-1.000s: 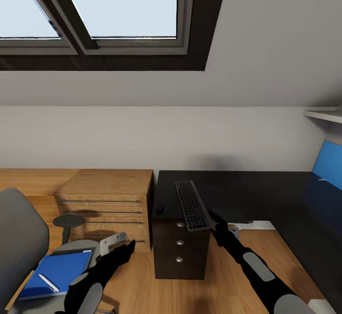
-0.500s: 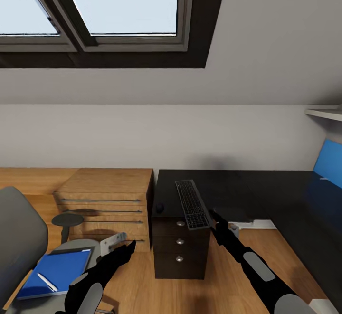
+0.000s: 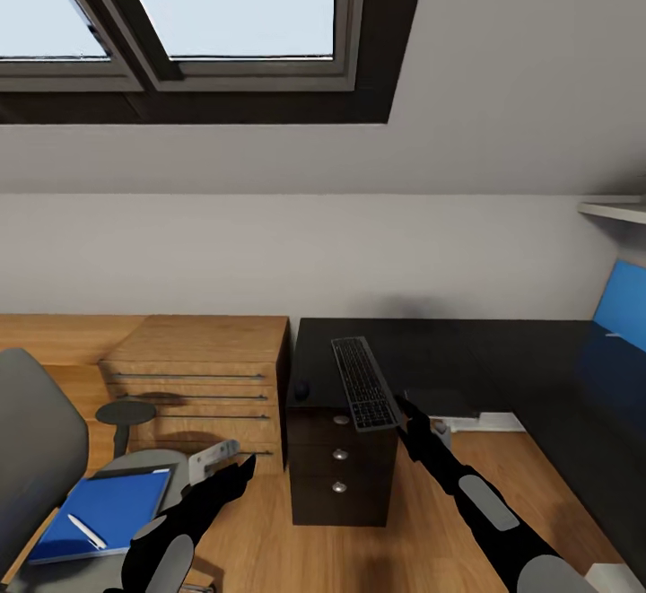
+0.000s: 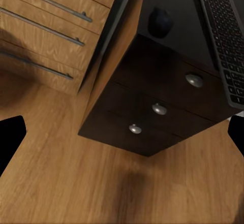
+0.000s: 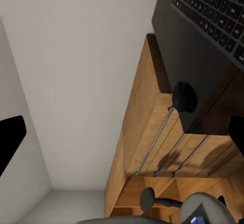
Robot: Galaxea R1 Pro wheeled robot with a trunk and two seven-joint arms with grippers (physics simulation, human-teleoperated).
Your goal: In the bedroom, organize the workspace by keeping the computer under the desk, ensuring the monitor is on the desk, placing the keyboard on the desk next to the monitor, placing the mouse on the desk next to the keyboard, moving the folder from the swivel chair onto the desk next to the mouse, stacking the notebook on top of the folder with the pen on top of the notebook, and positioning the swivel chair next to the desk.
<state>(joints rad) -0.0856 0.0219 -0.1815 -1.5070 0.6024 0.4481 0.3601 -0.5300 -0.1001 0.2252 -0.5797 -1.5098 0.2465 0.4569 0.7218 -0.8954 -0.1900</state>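
Note:
The black desk [image 3: 467, 351] stands at the right, its three-drawer unit [image 4: 157, 109] facing me. The keyboard [image 3: 363, 384] lies on the top above the drawers, its near end at the front edge. The mouse [image 3: 302, 390] sits just left of it. My right gripper [image 3: 405, 414] hovers open beside the keyboard's near end. At the left, the grey swivel chair [image 3: 36, 449] carries a flat blue folder [image 3: 108, 503] with the white pen [image 3: 87, 531] on top; I cannot tell the notebook apart from it. My left gripper [image 3: 240, 466] hangs open between chair and drawers. Monitor and computer are out of view.
A light wooden drawer chest [image 3: 202, 378] stands against the desk's left side. A black armrest [image 3: 126, 414] rises between the chest and the chair seat. The blue back panel [image 3: 624, 306] and a white shelf [image 3: 615, 209] are at the far right. Wooden floor [image 3: 431, 503] lies below my arms.
The whole picture has drifted slightly up, so the camera moved. Both arms, the keyboard, the mouse and the chair hold their places.

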